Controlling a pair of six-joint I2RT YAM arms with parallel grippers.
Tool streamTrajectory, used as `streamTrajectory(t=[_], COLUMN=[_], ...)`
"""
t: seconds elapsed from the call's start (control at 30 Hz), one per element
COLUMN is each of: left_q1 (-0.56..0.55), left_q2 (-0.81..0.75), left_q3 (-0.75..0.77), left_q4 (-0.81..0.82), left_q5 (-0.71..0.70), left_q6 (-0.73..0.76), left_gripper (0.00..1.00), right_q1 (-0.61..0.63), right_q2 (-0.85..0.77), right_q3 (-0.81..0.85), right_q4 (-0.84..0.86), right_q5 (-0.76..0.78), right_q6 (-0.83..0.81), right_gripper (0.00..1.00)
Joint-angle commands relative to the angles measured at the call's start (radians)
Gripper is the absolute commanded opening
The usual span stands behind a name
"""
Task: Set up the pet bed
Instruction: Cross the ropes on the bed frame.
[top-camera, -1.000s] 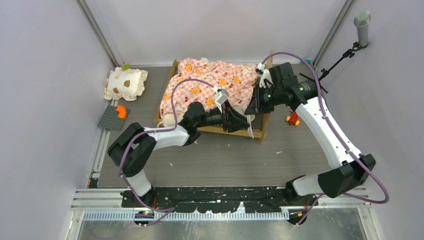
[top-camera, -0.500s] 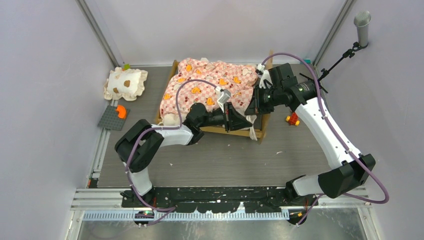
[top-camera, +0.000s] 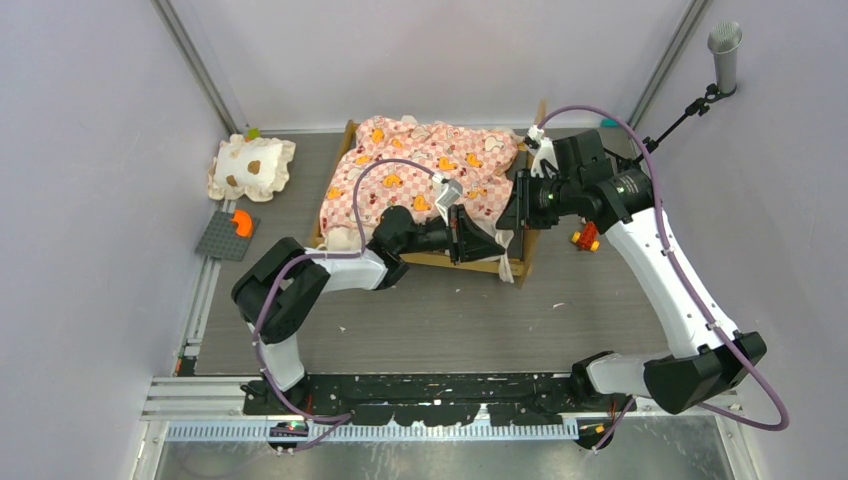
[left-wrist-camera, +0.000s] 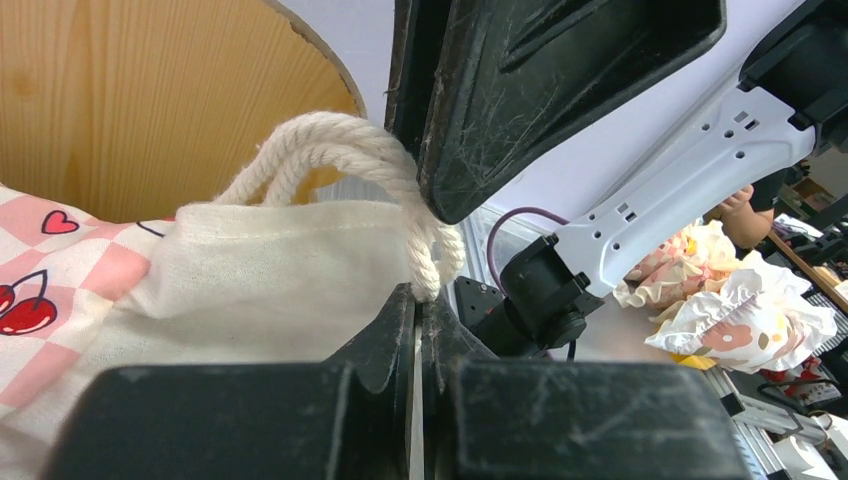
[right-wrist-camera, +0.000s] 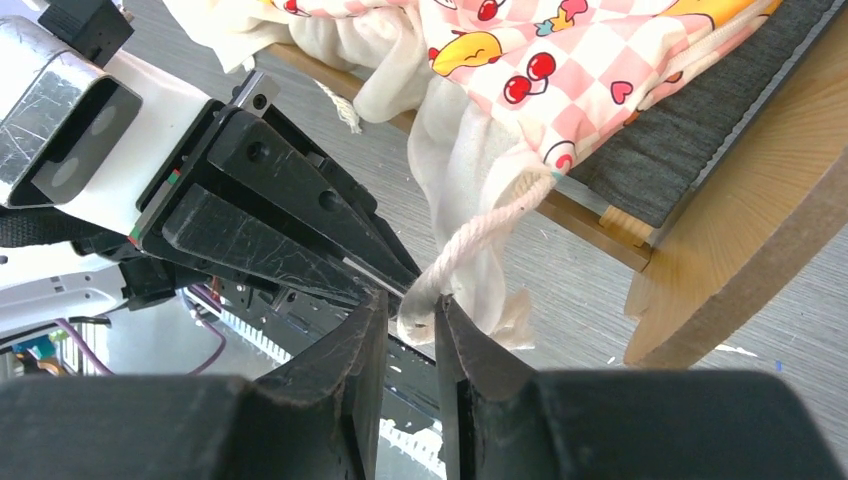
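Two grippers meet at the near right corner of the bed (top-camera: 420, 160), mid-table: the left gripper (left-wrist-camera: 415, 295) clenches the mattress cord (left-wrist-camera: 330, 140); the right gripper (right-wrist-camera: 410, 305) stands parted around it. We keep the cord slack, not pulling.

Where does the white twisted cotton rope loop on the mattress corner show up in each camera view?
Top external: too small to make out.
Left wrist: white twisted cotton rope loop, centre.
Right wrist: the rope, centre, slanting down-left.
Shared landmark: light-wood bed frame, in all three.
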Motion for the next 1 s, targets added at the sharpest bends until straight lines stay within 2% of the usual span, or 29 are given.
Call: streamTrajectory(t=[0.0,0.2,0.27,0.6,0.9,0.93,0.97], left_q1=[-0.002,-0.003,-0.003,0.017,0.022,0.022,0.022], left_q2=[-0.010,-0.007,-0.006,-0.054,-0.056,-0.055,-0.052], left_q3=[0.039,0.048,0.045,-0.021,-0.040,-0.039,-0.036], left_q4=[0.020,0.015,0.014,-0.060,-0.084,-0.084,-0.084], left_q5=[0.015,0.014,0.014,0.021,0.036,0.036,0.037], left_q6=[0.018,0.023,0.023,0.086,0.103,0.102,0.100], left_gripper=[0.00,0.00,0.00,0.00,0.00,0.00,0.00], right_q1=[-0.004,-0.004,-0.005,-0.011,-0.012,-0.012,-0.011], right_q2=[-0.029,-0.022,-0.026,-0.047,-0.056,-0.057,-0.057], right_q3=[0.001,-0.024,-0.029,0.007,0.018,0.014,0.009], right_q4=[-0.001,0.022,0.022,-0.033,-0.051,-0.052,-0.051], right_q5=[-0.029,-0.038,-0.026,0.151,0.226,0.220,0.211], right_q6=[-0.013,-0.002,-0.001,-0.022,-0.012,-0.012,-0.009], right_gripper=[0.28,0.05,0.01,0.01,0.01,0.04,0.11])
